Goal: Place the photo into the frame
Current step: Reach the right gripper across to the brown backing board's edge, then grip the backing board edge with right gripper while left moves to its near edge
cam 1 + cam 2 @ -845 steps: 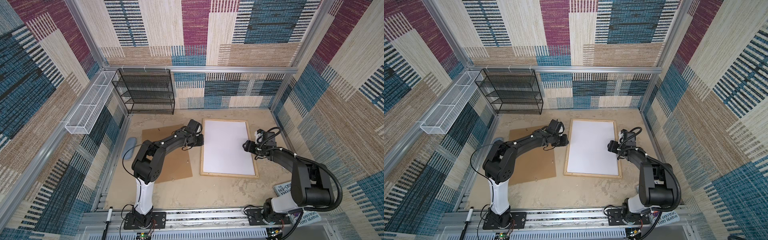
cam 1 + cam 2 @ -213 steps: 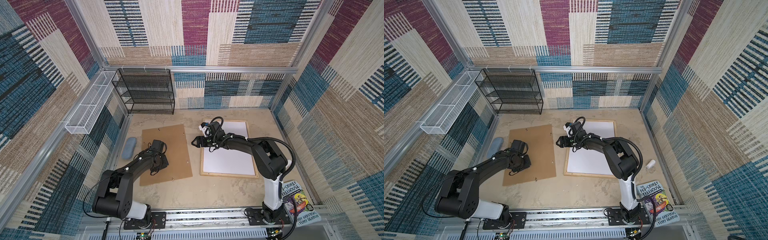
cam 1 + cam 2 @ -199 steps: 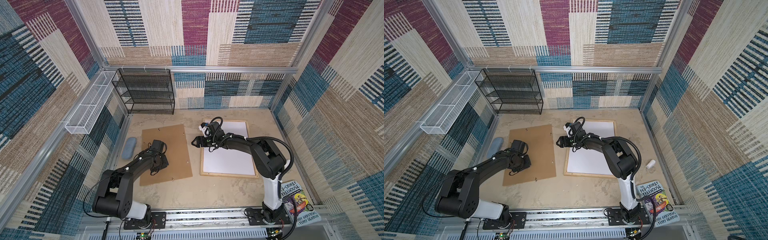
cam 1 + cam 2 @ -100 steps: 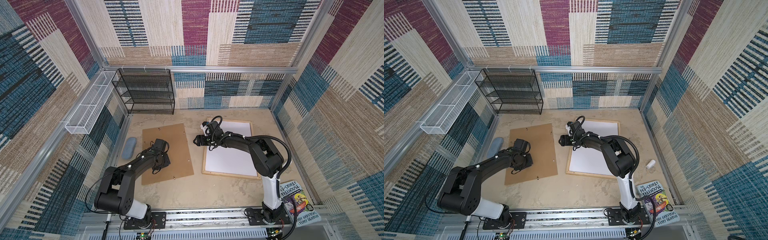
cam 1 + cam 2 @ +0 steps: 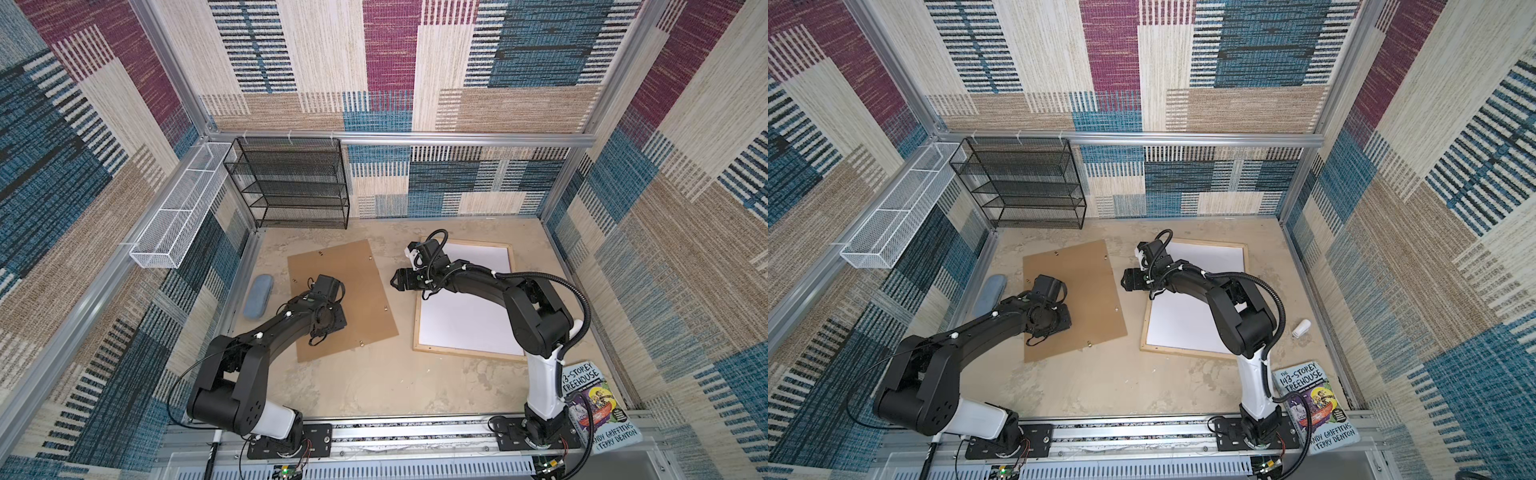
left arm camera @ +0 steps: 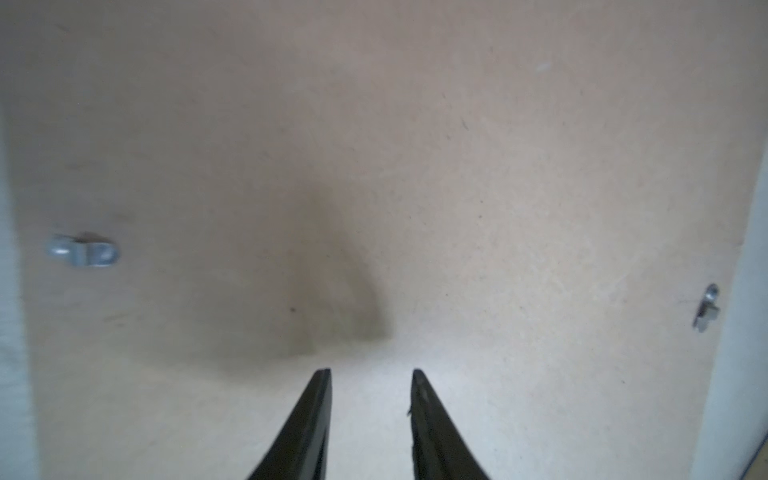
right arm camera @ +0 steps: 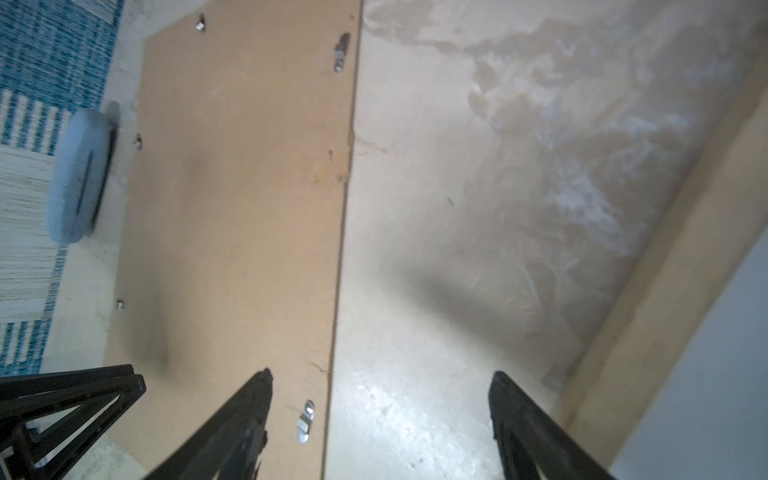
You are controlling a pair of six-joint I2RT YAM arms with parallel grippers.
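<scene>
- We see the frame lying flat and slightly askew on the right half of the worktop. A white sheet fills it, and we cannot tell what that sheet is.
- The brown backing board lies flat to the left of the frame, apart from it.
- The left end effector points down over the board, its fingers a little parted with nothing between them.
- The right end effector hangs over the board's near edge and the bare strip beside the frame, fingers spread wide and empty.
- A blue case lies by the left wall.
</scene>
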